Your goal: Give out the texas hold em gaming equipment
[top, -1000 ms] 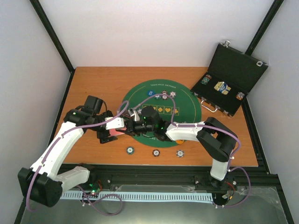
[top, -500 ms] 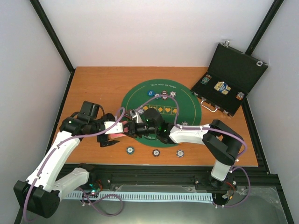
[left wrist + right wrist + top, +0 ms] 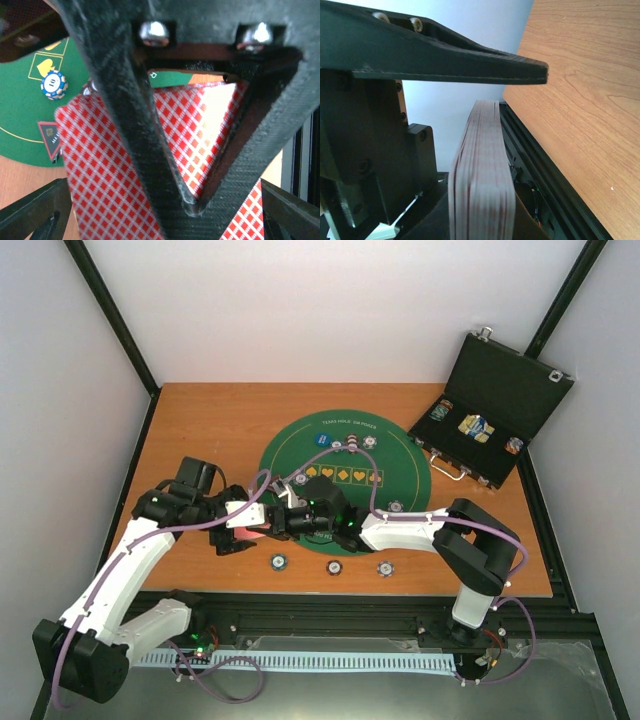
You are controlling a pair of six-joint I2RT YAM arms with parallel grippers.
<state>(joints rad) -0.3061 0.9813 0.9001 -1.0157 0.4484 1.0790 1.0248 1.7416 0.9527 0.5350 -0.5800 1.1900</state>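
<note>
A deck of red-checked playing cards [image 3: 252,531] is held over the table's near left, just off the green mat [image 3: 300,455]. My right gripper is shut on the deck; its finger [image 3: 150,165] lies across the card backs [image 3: 105,185]. My left gripper faces the deck from the left. In the right wrist view its upper finger [image 3: 470,65] stands clear above the deck's edge [image 3: 482,180], jaws open. Three striped chips [image 3: 334,567] lie in a row near the front edge. Several more chips [image 3: 353,448] sit on the mat, among them a blue one [image 3: 53,84].
A black hard case [image 3: 490,410] stands open at the back right with chips and cards inside. One chip [image 3: 397,506] lies at the mat's right edge by the right arm. The two arms are close together over the mat's near-left rim.
Both grippers have shifted a little toward the near left together. The right gripper has stayed shut on the deck.
</note>
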